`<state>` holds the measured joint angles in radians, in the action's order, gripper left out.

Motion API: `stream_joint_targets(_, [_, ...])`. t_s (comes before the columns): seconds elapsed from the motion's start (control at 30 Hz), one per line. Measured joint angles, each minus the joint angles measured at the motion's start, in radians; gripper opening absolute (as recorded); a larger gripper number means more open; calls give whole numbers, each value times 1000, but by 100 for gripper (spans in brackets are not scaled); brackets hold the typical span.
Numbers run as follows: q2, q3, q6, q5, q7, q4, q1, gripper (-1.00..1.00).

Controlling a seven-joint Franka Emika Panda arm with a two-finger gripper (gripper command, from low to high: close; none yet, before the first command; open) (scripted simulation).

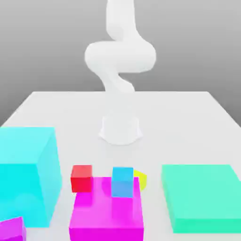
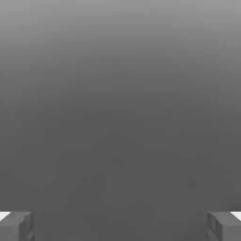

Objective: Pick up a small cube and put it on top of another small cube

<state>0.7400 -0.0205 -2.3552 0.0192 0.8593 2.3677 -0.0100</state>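
The small yellow cube [image 1: 140,178] shows as a sliver on the table, mostly hidden behind a small blue cube [image 1: 123,182] and the big magenta block [image 1: 107,209]. The blue cube appears to rest on the magenta block's far edge. A small red cube [image 1: 82,178] sits on that block's far corner on the exterior view's left. In the hand view my gripper [image 2: 120,227] is open, one finger [image 2: 16,227] at each side with nothing between them, facing plain grey background. The white arm [image 1: 120,56] rises from its base [image 1: 120,129] behind the cubes.
A tall cyan block [image 1: 26,174] stands on the exterior view's left and a flat green block [image 1: 200,195] on its right. A small purple cube [image 1: 12,229] pokes in at the near left corner. The white table [image 1: 188,122] stretches back around the arm's base.
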Motion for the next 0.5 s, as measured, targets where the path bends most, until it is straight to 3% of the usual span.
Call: stream_joint_targets(0.5, [-460,-207,-411,106,486,501,-61,0])
